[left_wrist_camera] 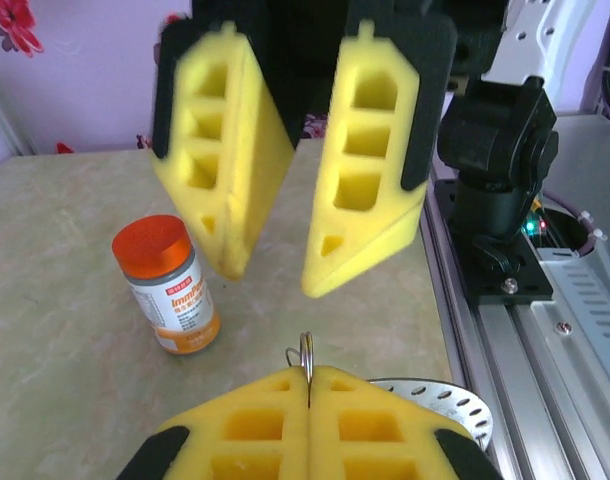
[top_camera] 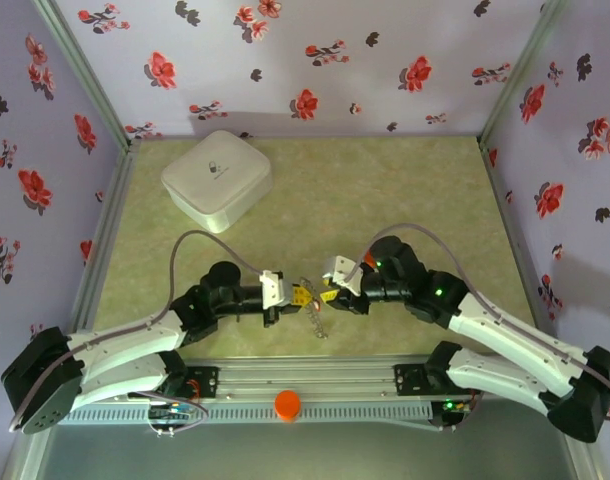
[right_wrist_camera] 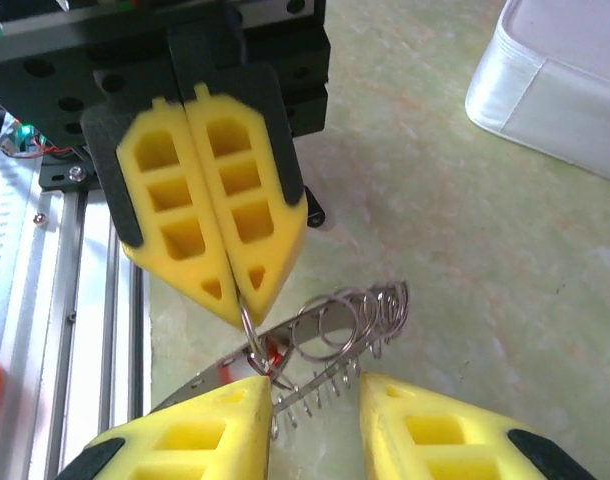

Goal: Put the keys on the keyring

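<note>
Left claw [left_wrist_camera: 307, 378] is clamped shut on a thin wire loop [left_wrist_camera: 306, 350]. It's pinched edge-on at the fingertips, so the loop stands proud and faces the other arm. Right claw [right_wrist_camera: 313, 390] is open, one finger either side of the tangle, gripping nothing. Both meet in the air just inside the front rail [top_camera: 365, 385], with the bundle [top_camera: 313, 312] hanging between them off the table [top_camera: 405, 190]. In the right wrist view there are silver wire coils [right_wrist_camera: 350, 318] beside my left fingertips and a red speck [right_wrist_camera: 274, 352] under them. That's probably the red-tagged key; it's too tangled to separate the keys. The flat grey keyring [left_wrist_camera: 440, 400] with the rough rim sits just below my left fingers. I can't tell if it hangs from the loop. Left is moving too, so right doesn't get a fixed target. My read: mid-threading, not done. Pill bottle [left_wrist_camera: 170, 285] and white box [top_camera: 217, 178] are well apart from the work.
</note>
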{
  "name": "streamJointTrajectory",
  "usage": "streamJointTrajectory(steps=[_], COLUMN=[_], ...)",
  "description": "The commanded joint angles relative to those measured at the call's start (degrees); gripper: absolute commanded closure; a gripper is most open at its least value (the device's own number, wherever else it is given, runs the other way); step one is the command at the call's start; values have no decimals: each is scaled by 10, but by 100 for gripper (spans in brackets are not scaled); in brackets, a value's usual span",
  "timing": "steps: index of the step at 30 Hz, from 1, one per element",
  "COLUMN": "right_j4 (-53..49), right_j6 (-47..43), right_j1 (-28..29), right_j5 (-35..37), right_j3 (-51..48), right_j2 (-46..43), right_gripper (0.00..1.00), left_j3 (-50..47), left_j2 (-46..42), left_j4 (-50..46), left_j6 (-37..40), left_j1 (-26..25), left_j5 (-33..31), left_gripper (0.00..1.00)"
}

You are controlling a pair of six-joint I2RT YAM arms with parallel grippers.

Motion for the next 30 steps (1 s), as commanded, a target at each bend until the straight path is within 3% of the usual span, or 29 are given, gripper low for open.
streamJointTrajectory(steps=[1,14,25,26,27,30], right_j4=[84,119,118,114,106,65], right_j6=[60,91,87,83,78,54], right_j1=[-5,-5,-6,-5,-5,-6], right_j5=[-50,-79,-104,-105,-104,-89], right_j3=[-34,-47,-39,-36,-31,-11], right_j2=[-20,-23,-14,-11,-9,2], right_gripper=[70,75,99,100,100,100], left_j3=[-14,-19,-16,-14,-12,-1], left_j2=[-6,4,3,1,-3,-17], left_j4=[120,154,135,125,109,40], left_j6=[-46,-78,-62,-55,-49,-19], left_j1=[-3,-4,-4,-4,-4,-4], left_j5=[2,16,15,8,0,-9], left_gripper=[100,100,100,99,86,74])
